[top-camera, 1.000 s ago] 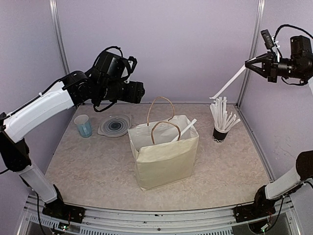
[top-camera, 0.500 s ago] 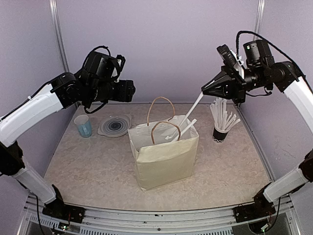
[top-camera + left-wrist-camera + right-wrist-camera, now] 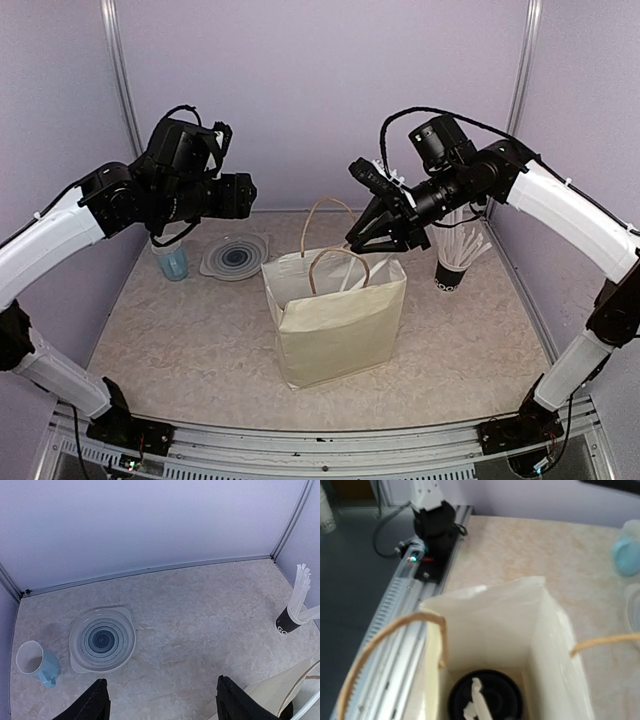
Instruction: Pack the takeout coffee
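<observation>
A cream paper bag (image 3: 335, 320) with tan handles stands open mid-table. In the right wrist view I look down into the bag (image 3: 490, 625) and see one coffee cup's round black lid (image 3: 505, 695) at the bottom; the cups' bodies are hidden. My right gripper (image 3: 358, 240) hangs just above the bag's mouth, opening to release a white wrapped straw (image 3: 479, 704) whose tip reaches down over the lid. Its fingers do not show in the right wrist view. My left gripper (image 3: 245, 195) is raised behind the bag's left side, open and empty (image 3: 165, 707).
A black cup of white straws (image 3: 450, 270) stands right of the bag and shows in the left wrist view (image 3: 287, 622). A translucent blue cup (image 3: 172, 262) and a round translucent dish (image 3: 235, 257) sit at the back left. The arm base (image 3: 432, 525) and rail lie along the near edge.
My right arm swung from the right wall leftward and down, bringing the straw over and into the bag's mouth. My left arm drew back a little to the left.
</observation>
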Tool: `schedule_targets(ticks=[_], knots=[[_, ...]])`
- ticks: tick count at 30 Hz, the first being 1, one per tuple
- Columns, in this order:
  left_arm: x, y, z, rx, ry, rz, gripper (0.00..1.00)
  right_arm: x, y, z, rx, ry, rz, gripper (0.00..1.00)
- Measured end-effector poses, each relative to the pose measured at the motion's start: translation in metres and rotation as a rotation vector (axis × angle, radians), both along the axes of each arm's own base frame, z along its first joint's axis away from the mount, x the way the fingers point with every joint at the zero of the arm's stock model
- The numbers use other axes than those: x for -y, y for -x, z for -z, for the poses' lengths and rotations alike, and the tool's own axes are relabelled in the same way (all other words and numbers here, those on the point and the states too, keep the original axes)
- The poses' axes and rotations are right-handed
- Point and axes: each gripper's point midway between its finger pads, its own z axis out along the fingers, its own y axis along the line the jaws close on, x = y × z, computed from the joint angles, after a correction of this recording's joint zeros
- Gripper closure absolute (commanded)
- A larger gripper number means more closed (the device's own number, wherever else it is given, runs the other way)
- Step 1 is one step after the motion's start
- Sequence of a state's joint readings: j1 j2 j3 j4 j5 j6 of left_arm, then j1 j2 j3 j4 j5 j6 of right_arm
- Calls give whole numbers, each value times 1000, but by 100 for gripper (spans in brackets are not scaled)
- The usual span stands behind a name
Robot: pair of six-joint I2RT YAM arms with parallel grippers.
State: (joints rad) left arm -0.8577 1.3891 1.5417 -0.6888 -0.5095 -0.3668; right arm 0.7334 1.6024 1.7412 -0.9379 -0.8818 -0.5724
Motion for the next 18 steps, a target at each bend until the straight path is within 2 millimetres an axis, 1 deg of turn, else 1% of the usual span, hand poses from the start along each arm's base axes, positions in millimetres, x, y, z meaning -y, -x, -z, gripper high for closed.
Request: schedule_targets(ticks=[2, 6, 8, 10, 11, 12, 13, 14, 15, 16, 17, 18], knots=[[-1, 1, 3, -5, -2, -2, 28, 3, -3, -3, 19, -1, 18, 66], [-2, 1, 5, -9, -5, -3, 25, 13, -12, -9, 55, 4, 74, 63], [-2, 1, 7, -10, -8, -6, 22, 23, -23, -10, 75, 14, 130, 60], [-3, 0, 7, -11, -7, -11, 19, 38, -39, -11, 83, 19, 205, 57], [-5, -1, 7, -10, -7, -15, 18, 51, -53, -13, 84, 18, 262, 52], [-6, -2, 7, -9, -7, -21, 15, 65, -70, -16, 80, 14, 329, 43], [-8, -3, 7, -8, -7, -29, 7, 77, -83, -18, 76, 10, 386, 31], [-11, -5, 6, -6, -7, -39, 2, 95, -101, -20, 69, 2, 460, 21], [-13, -6, 6, -3, -10, -50, 1, 114, -118, -21, 61, -5, 536, 14], [-15, -7, 5, 0, -8, -59, 1, 133, -135, -21, 50, -9, 613, 3], [-17, -9, 4, 5, -6, -72, 1, 151, -150, -20, 38, -11, 688, 1], [-19, -10, 4, 12, -6, -83, 1, 167, -162, -19, 25, -12, 755, 0]])
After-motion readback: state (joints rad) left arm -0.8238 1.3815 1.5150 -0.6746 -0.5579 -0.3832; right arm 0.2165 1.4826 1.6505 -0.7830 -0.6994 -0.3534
